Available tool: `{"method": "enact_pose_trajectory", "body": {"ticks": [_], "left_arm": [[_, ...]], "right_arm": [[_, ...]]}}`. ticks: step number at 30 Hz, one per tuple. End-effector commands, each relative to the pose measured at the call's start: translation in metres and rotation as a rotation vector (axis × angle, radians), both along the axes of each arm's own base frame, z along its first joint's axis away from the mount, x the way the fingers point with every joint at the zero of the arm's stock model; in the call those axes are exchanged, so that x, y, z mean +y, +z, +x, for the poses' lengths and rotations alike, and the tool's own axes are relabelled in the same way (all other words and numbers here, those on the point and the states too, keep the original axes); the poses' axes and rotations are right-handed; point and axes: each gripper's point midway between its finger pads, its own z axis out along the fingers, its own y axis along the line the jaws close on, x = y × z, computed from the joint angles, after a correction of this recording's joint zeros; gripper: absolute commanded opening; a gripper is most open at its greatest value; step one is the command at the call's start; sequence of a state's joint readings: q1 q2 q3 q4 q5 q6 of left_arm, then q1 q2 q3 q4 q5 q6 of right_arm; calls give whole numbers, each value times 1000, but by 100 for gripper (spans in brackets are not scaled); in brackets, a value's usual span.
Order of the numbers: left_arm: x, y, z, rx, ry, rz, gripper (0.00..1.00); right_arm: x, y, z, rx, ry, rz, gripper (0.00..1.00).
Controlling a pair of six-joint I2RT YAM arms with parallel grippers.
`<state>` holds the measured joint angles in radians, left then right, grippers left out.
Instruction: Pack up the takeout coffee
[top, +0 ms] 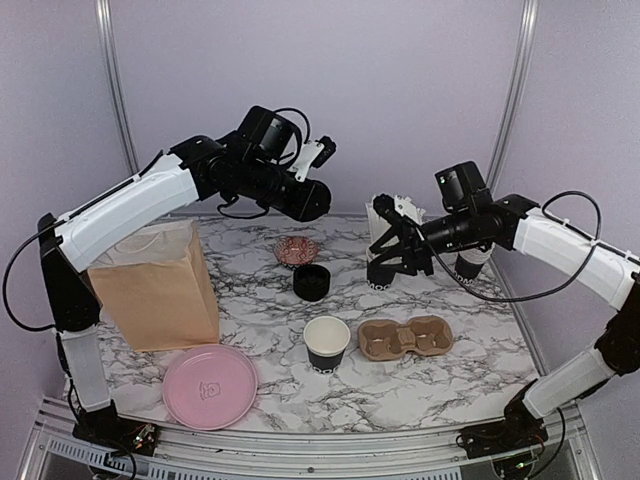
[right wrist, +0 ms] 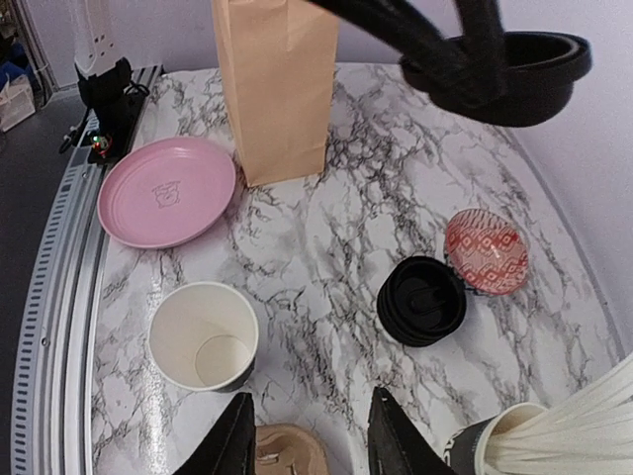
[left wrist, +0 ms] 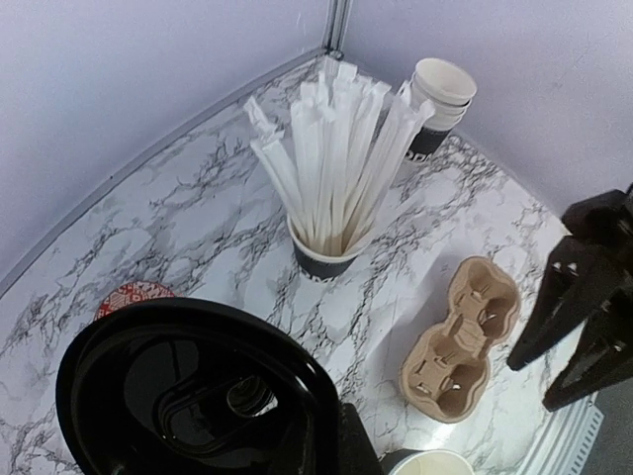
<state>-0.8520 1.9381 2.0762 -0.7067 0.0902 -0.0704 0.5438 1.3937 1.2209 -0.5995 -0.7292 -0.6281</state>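
Observation:
My left gripper (top: 300, 190) is raised high above the back of the table, shut on a round black lid (left wrist: 188, 386). In the right wrist view that lid (right wrist: 504, 64) hangs at the top right. An open black paper cup (top: 327, 343), cream inside, stands near the table's middle front and also shows as the cup (right wrist: 203, 336) in the right wrist view. A stack of black lids (top: 311, 282) sits behind it. My right gripper (right wrist: 312, 445) hovers open and empty above the brown carrier (top: 405, 337), its fingers (right wrist: 396, 440) spread.
A cup of tall white straws (top: 385, 240) stands beside the right gripper, and stacked cups (top: 472, 262) sit behind the right arm. A brown paper bag (top: 155, 285) and a pink plate (top: 210, 385) are at the left. A red patterned bowl (top: 296, 250) lies behind the lids.

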Motion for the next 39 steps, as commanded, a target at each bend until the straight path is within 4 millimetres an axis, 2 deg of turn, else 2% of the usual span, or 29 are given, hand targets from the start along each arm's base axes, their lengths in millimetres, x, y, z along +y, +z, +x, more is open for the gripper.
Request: {"method": "enact_pose_trajectory", "body": {"ticks": [1,2,4,7,10,12,17,21,25,31,39], "left_arm": [[-2,50,-28,-45,-68,-155,6],[-1,59,-34,-55,-82,-194,5],[2,78,-46,-81,-110,-276,4],[5,97,-65,-102,-171,-389,6],[4,109,-85,-100,-253,-478,7],[4,110,-93,-92,-285,-521,7],[8,123,-99,-129,-300,-609,7],[6,126,-102,-124,-318,-648,6],[4,130,-106,-119,-339,-691,6],[-1,132,-108,-104,-368,-712,6],[-4,129,-111,-82,-390,-715,6]], "right_arm": [[3,62,30,44,-110,120,39],[4,74,39,48,-133,160,41],[5,89,50,90,-171,218,51],[14,106,45,231,-122,323,66],[25,119,34,369,-26,405,76],[30,125,33,441,18,449,79],[35,135,22,593,145,527,84],[35,146,13,657,199,591,88],[44,146,7,694,240,588,98],[58,148,-9,716,303,582,98],[64,151,-7,753,312,601,99]]}}
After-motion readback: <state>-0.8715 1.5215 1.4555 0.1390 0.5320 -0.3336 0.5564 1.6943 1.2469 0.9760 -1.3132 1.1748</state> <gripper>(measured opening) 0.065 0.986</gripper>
